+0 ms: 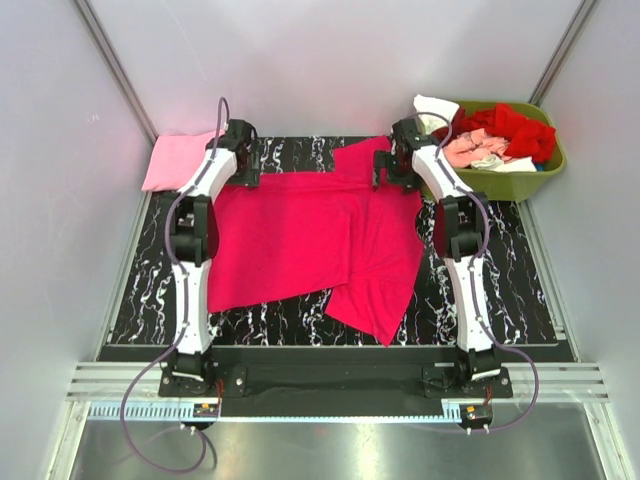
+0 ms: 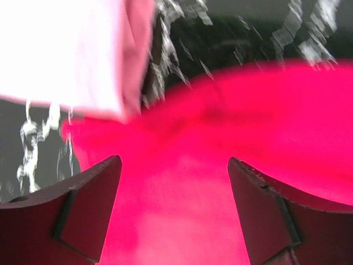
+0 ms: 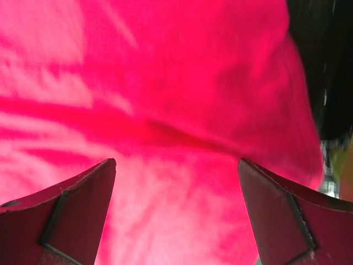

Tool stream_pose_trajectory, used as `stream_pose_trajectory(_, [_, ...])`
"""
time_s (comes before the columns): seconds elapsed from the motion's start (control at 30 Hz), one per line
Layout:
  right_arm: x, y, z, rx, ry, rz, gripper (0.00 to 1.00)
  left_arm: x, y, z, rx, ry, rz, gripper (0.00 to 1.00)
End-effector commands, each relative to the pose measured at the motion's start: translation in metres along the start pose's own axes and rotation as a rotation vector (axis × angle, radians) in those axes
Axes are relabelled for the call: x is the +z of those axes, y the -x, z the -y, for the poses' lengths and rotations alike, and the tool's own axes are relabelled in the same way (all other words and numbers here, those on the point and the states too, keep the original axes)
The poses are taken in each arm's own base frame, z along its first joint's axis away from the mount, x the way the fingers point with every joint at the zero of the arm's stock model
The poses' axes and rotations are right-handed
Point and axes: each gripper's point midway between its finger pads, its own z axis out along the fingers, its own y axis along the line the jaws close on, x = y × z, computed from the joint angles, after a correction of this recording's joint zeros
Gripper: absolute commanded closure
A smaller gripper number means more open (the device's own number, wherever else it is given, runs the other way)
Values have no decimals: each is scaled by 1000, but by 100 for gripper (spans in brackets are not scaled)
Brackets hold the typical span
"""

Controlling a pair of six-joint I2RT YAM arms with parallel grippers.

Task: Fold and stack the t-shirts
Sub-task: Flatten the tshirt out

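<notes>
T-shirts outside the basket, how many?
2. A magenta shirt lies spread across the middle of the table; a folded light pink shirt sits at its far left corner. More are piled in the green basket, uncountable.

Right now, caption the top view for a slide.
Left gripper and right gripper open over the far edge of the magenta t-shirt; light pink t-shirt far left, green basket far right.

My maroon fingers above a magenta shirt; table black, veined white; pale pink shirt; olive basket with red shirt, salmon shirt, white shirt.
</notes>
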Motion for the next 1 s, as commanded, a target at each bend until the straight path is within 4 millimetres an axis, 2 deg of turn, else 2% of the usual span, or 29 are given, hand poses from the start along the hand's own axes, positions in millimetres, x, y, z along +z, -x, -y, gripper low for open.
stream_pose_trajectory(0.0, [-81, 40, -15, -14, 53, 150, 0, -116, 55, -3, -60, -61, 225, 15])
stream_pose_trajectory(0.03, [-93, 42, -17, -9, 61, 164, 0, -127, 49, -6, -76, -64, 216, 14])
stream_pose_trajectory(0.07, [-98, 34, -16, 10, 61, 145, 0, -146, 42, -13, -109, -71, 221, 14])
stream_pose_trajectory(0.1, [-125, 38, -20, 21, 77, 178, 0, -156, 34, -14, -122, -84, 218, 14])
stream_pose_trajectory(0.13, [-134, 33, -24, 28, 91, 177, 0, -149, 8, -16, -121, -78, 164, 14])
stream_pose_trajectory(0.17, [-131, 11, -23, 56, 88, 124, 0, -155, -3, -17, -154, -85, 154, 14])
stream_pose_trajectory(0.2, [-154, 7, -28, 63, 102, 141, 0, -177, -8, -21, -183, -115, 181, 15])
stream_pose_trajectory(0.23, [-158, -7, -32, 65, 98, 118, 0, -167, -41, -21, -187, -113, 119, 15])
stream_pose_trajectory(0.27, [-149, -41, -29, 90, 75, 39, 0, -169, -55, -20, -225, -127, 102, 15])
stream_pose_trajectory(0.3, [-166, -53, -32, 96, 82, 42, 0, -185, -65, -20, -251, -171, 116, 15])
stream_pose_trajectory(0.33, [-168, -68, -34, 106, 84, 23, 0, -186, -76, -17, -269, -196, 112, 15])
stream_pose_trajectory(0.37, [-156, -111, -33, 142, 70, -70, 0, -174, -112, -16, -268, -196, 43, 15])
stream_pose_trajectory(0.4, [-168, -116, -39, 162, 115, -30, 0, -186, -121, -15, -305, -234, 57, 15])
stream_pose_trajectory(0.43, [-169, -134, -48, 182, 164, -63, 0, -174, -151, -15, -312, -226, 9, 15])
stream_pose_trajectory(0.47, [-159, -173, -46, 229, 162, -146, 0, -181, -157, -16, -347, -241, 24, 15])
stream_pose_trajectory(0.5, [-166, -180, -53, 237, 200, -134, 0, -181, -168, -14, -357, -257, 12, 15])
stream_pose_trajectory(0.53, [-161, -208, -51, 259, 195, -194, 0, -172, -190, -13, -361, -255, -19, 15])
stream_pose_trajectory(0.63, [-162, -237, -64, 238, 231, -232, 0, -166, -214, -11, -387, -272, -33, 15])
stream_pose_trajectory(0.67, [-157, -253, -60, 239, 215, -266, 0, -163, -218, -12, -393, -268, -39, 15])
stream_pose_trajectory(0.77, [-146, -276, -53, 236, 201, -314, 0, -152, -227, -14, -399, -251, -62, 15])
stream_pose_trajectory(0.87, [-132, -289, -51, 244, 205, -359, 4, -136, -237, -27, -446, -201, -120, 15])
stream_pose_trajectory(0.9, [-130, -288, -49, 245, 196, -355, 14, -132, -240, -30, -456, -185, -136, 16])
stream_pose_trajectory(0.97, [-129, -287, -44, 254, 189, -356, 17, -123, -247, -41, -489, -149, -179, 16])
